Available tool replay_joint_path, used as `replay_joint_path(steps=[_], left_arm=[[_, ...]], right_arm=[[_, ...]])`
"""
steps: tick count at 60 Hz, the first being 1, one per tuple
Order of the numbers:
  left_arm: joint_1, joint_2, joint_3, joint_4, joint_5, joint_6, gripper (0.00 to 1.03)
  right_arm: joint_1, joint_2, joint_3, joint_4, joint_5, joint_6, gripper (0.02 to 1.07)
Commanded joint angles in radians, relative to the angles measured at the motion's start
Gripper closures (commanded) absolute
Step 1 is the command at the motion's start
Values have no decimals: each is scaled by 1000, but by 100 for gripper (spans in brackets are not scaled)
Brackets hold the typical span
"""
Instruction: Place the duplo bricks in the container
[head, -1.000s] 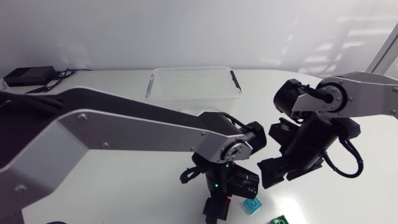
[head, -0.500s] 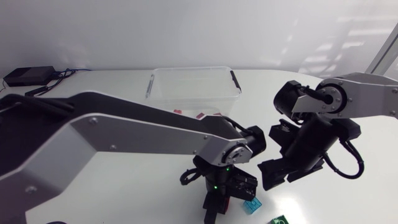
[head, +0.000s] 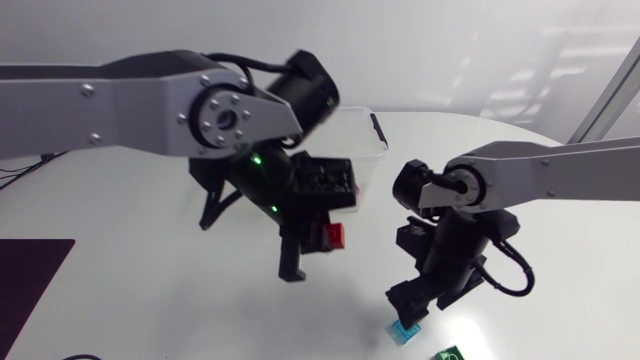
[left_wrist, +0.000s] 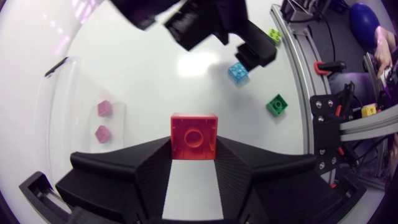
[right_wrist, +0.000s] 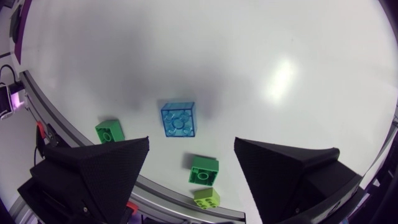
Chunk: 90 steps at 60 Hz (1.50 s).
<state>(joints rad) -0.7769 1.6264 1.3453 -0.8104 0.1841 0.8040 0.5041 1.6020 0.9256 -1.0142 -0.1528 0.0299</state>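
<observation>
My left gripper (head: 318, 240) hangs above the table middle, shut on a red duplo brick (head: 331, 236). In the left wrist view that red brick (left_wrist: 194, 135) sits clamped between the two black fingers. Behind the left arm stands the clear container (head: 366, 132); it holds three red bricks (left_wrist: 104, 108) on its floor. My right gripper (head: 410, 300) is open just over a blue brick (head: 403, 331) near the front edge. In the right wrist view the blue brick (right_wrist: 180, 119) lies ahead of the wide-apart fingers.
A green brick (head: 448, 354) lies at the front edge. Near the blue one the right wrist view shows two dark green bricks (right_wrist: 110, 131) (right_wrist: 204, 170) and a lime one (right_wrist: 206, 197) by the table rim (right_wrist: 74, 134).
My left gripper closed on the red brick and lifted it up and back from the front edge toward the container. My right gripper came down and left over the blue brick.
</observation>
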Motion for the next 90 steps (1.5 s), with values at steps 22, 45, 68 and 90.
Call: replay_joint_path(steps=[22,45,68,90], left_arm=[[275,32,49,332,45,-203,80],[327,173,61,510,-20,-292,44],[312,62,-23,565,-21,-308,5],[311,-180,-126,560,-21,-322,5]], right_arm=[[113,179,71,23,64,82,16],[139,184,61,49,93,81,58],[123,55,39,5,122,73,80],[42,-82,285,-113,110,64,80]])
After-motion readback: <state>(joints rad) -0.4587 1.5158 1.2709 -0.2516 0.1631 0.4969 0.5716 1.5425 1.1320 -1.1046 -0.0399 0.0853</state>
